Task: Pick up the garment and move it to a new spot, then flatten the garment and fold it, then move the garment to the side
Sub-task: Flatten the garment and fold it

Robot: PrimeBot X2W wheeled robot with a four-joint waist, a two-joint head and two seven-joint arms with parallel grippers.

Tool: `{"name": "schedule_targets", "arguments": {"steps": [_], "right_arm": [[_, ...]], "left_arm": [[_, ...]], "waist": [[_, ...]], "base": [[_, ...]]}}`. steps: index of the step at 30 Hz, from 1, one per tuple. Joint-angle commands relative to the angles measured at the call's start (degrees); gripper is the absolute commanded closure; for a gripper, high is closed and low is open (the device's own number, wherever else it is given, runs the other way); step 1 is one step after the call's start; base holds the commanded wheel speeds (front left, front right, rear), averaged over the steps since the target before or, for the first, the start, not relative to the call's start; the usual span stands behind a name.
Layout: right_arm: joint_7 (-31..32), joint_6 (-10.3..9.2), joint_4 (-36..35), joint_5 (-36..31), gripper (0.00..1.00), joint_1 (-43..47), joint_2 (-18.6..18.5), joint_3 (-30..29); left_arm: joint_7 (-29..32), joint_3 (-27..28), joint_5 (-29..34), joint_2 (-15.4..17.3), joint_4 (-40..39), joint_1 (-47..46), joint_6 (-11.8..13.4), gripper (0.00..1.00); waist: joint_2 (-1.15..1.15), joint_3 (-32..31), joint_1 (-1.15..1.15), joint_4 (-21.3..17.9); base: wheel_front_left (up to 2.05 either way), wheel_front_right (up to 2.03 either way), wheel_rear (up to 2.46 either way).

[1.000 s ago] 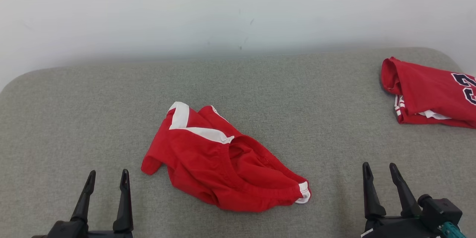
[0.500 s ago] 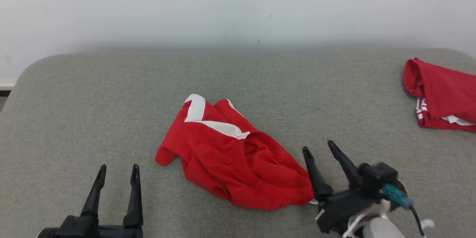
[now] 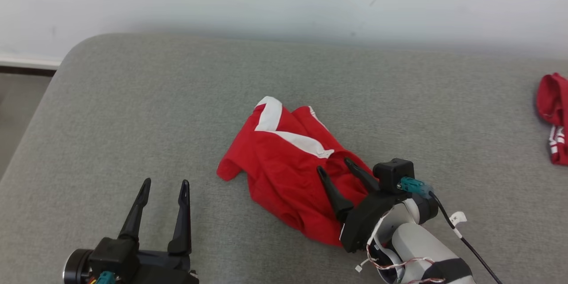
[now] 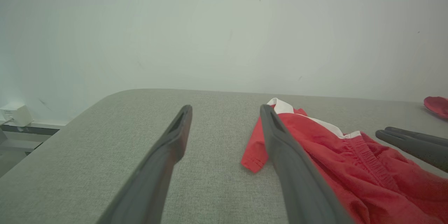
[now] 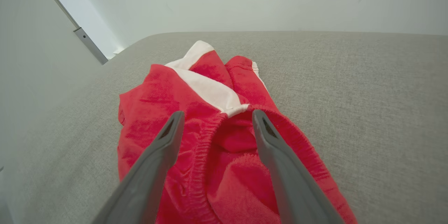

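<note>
The garment (image 3: 288, 164) is a crumpled pair of red shorts with white stripes, lying on the grey cushioned surface (image 3: 177, 97) in the middle of the head view. My right gripper (image 3: 333, 166) hangs open just over its right part, fingers spread above the elastic waistband (image 5: 206, 136), nothing between them. My left gripper (image 3: 164, 182) stands open at the lower left, apart from the cloth, empty. In the left wrist view the garment (image 4: 350, 161) lies to the right of the left gripper (image 4: 224, 108), with the right gripper's fingers (image 4: 406, 140) beyond it.
A second red garment (image 3: 552, 120) with white trim lies at the far right edge of the surface. A pale wall (image 3: 284, 0) runs behind. The surface's rounded left corner (image 3: 75, 49) drops to the floor (image 3: 17, 106).
My right gripper has moved left and forward from the lower right to above the shorts. The head camera has turned, shifting the whole scene rightward. The left gripper stays open.
</note>
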Motion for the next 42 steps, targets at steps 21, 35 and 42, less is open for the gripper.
{"name": "schedule_targets", "arguments": {"steps": [21,35,42], "right_arm": [[-6.6,-0.15,16.8,9.8,1.00,-12.3,0.9,7.7],[-7.1,-0.15,-7.4,2.1,1.00,-1.2,-8.1,6.3],[-7.1,-0.16,-18.9,0.7,1.00,11.0,-13.5,4.3]], "left_arm": [[-0.2,-0.8,-0.4,-0.6,1.5,-1.6,-0.4,0.00],[-0.2,0.7,-0.2,-0.1,1.3,1.5,-0.3,0.00],[-0.2,1.3,-0.2,-0.3,1.0,3.0,-0.3,0.00]], "waist": [[0.00,2.2,0.00,3.8],[0.00,-2.3,0.00,-4.0],[0.00,-2.9,0.00,-6.7]], "base": [[0.00,0.00,0.00],[0.00,0.00,0.00],[0.00,0.00,0.00]]}}
